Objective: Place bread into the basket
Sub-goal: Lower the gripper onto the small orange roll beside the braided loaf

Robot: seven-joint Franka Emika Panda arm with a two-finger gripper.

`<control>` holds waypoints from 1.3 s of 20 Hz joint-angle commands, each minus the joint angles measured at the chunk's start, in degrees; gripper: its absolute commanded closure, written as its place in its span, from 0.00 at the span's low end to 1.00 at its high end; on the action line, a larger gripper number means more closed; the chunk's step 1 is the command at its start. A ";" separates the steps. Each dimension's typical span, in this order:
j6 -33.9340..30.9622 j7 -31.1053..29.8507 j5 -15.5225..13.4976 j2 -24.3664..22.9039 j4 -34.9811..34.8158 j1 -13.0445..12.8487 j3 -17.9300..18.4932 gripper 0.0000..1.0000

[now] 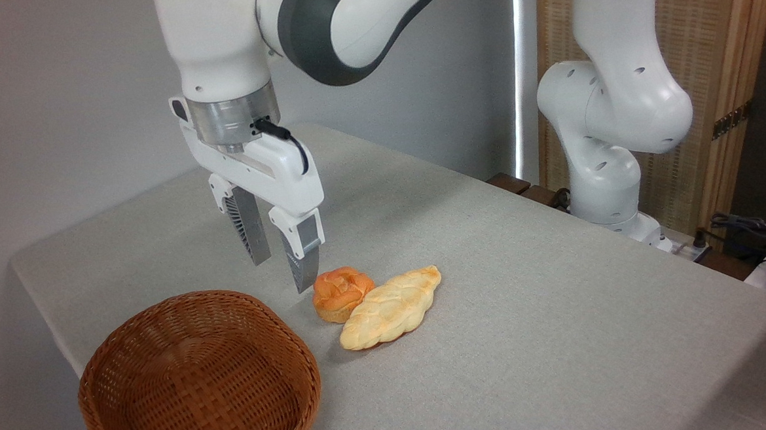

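Nearest the camera, at the lower left, sits the basket [198,379], round, shallow and woven of reddish-brown wicker; nothing lies in it. It rests on the desk [558,310], which is covered in a pale grey cloth.

Behind the basket and a little to its right lies the bread [341,293], a small orange-brown knotted bun with a paler base, flat on the desk and outside the basket. Its right side touches the braided loaf [391,307], a longer pale yellow piece lying at a slant beside it.

The hand [283,270] hangs above the desk just left of the bread, pointing down and tilted slightly. Its two fingers are spread with a clear gap between them, and nothing is held in that gap. The right fingertip [305,277] comes down close to the bun's left edge; whether it touches the bun cannot be told from this angle. The left finger stands higher, over bare cloth behind the basket.

The white arm [613,104] rises from its base at the desk's far right edge.
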 commanded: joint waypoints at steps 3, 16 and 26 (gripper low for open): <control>-0.35 12.60 0.60 -0.46 -1.83 -0.08 -0.13 0.00; 4.39 29.94 0.69 -6.27 -17.04 -1.93 -0.13 0.00; 7.38 29.24 0.51 -3.89 -16.60 -3.69 -0.13 0.00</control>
